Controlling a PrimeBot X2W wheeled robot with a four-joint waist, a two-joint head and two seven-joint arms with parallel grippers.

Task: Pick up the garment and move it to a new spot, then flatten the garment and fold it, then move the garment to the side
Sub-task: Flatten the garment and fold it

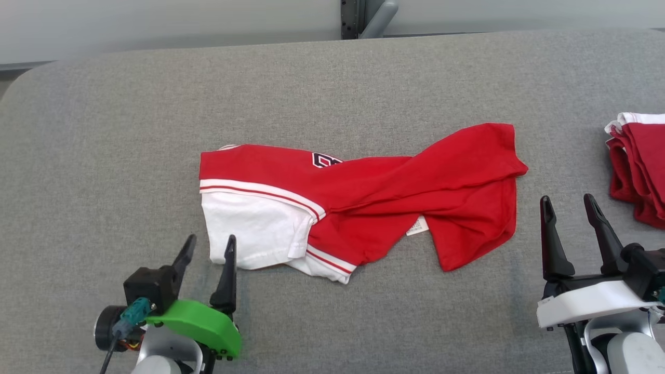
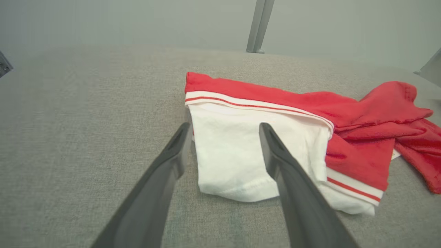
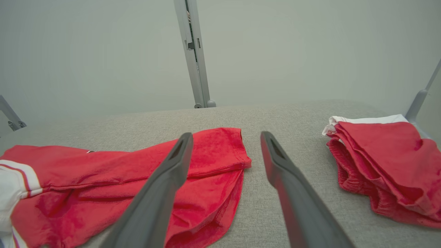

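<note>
A red and white garment [image 1: 363, 200] lies crumpled across the middle of the grey padded table [image 1: 104, 130]. Its white sleeve end [image 2: 234, 162] points toward my left gripper [image 1: 210, 246], which stands open just short of the sleeve's near corner. My right gripper [image 1: 569, 205] hovers open beside the garment's red right end [image 3: 213, 162], a short gap from the cloth. Nothing sits between either pair of fingers. A white label [image 1: 417, 226] peeks out under the red folds.
A folded stack of red and white garments [image 1: 639, 166] rests at the table's right edge, close to my right gripper. A grey post [image 1: 376, 18] rises behind the table's far edge. Bare grey fabric spreads to the left and behind the garment.
</note>
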